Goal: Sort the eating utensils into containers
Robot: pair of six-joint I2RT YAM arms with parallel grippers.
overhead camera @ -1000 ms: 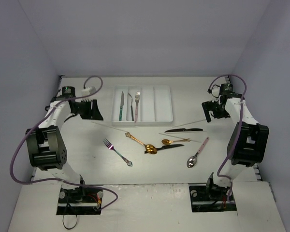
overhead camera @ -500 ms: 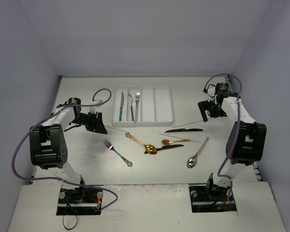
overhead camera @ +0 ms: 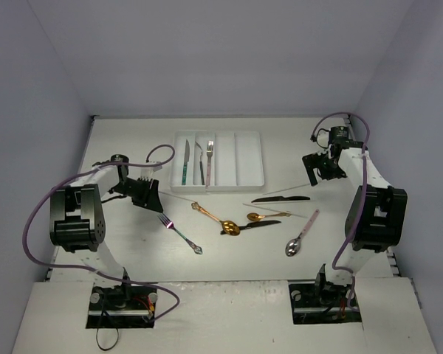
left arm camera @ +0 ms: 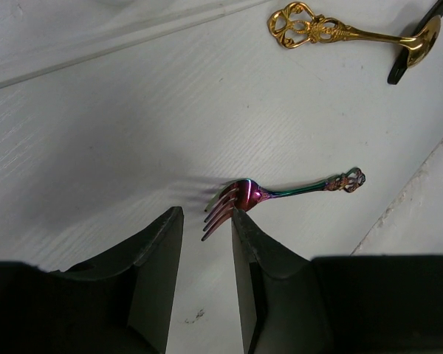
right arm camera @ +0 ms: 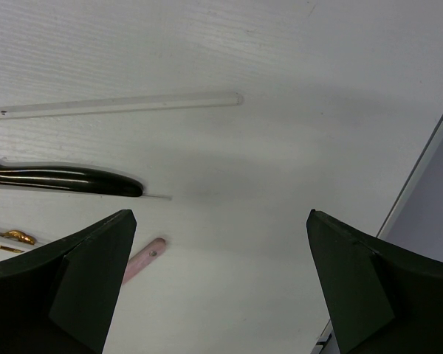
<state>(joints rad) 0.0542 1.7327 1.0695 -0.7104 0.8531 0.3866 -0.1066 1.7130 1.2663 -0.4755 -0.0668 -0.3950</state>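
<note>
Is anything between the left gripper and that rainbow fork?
Nothing visible. The rainbow fork lies with its tines right at the gap of the left gripper, only bare table around them. The gold spoon lies well clear.

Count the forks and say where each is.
2. One fork lies in the white tray; a rainbow fork lies on the table ahead of the left gripper. None seems hidden.
</note>
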